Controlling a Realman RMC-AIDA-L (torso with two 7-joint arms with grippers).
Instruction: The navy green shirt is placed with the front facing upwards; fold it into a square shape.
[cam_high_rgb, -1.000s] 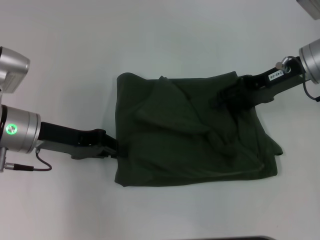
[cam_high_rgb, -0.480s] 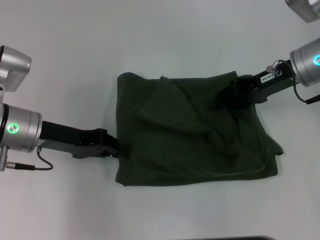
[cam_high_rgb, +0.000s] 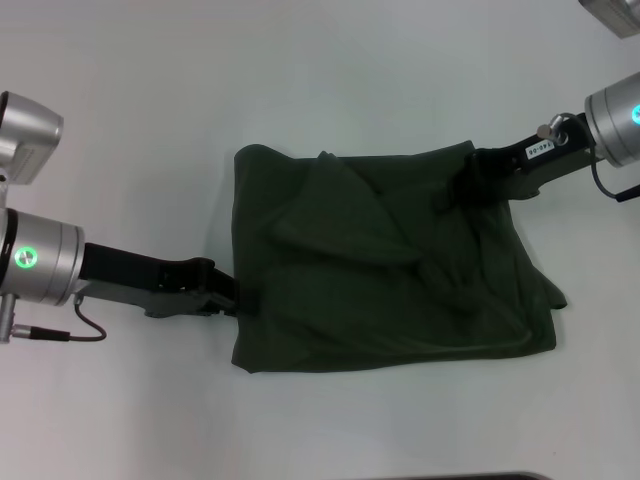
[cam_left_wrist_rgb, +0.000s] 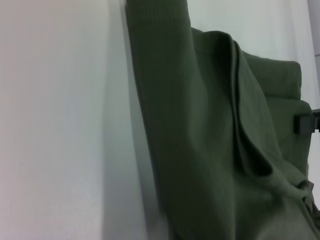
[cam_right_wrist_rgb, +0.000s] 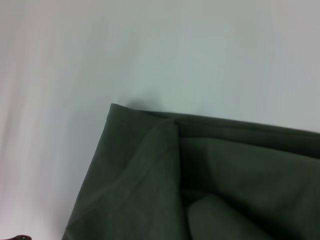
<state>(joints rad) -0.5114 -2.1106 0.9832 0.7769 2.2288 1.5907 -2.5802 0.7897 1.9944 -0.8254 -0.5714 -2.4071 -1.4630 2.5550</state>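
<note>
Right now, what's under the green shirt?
Around the navy green shirt only the white table shows. Whatever lies beneath is covered by folded cloth. The left claw touches its edge; the right claw rests on top.

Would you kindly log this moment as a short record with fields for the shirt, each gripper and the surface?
shirt: navy green shirt, folded into a rumpled, roughly rectangular bundle, no lettering showing
left gripper: left gripper at the bundle's left edge
right gripper: right gripper on the bundle's far right part
surface: white table
fold state: uneven, not yet a neat square
</note>
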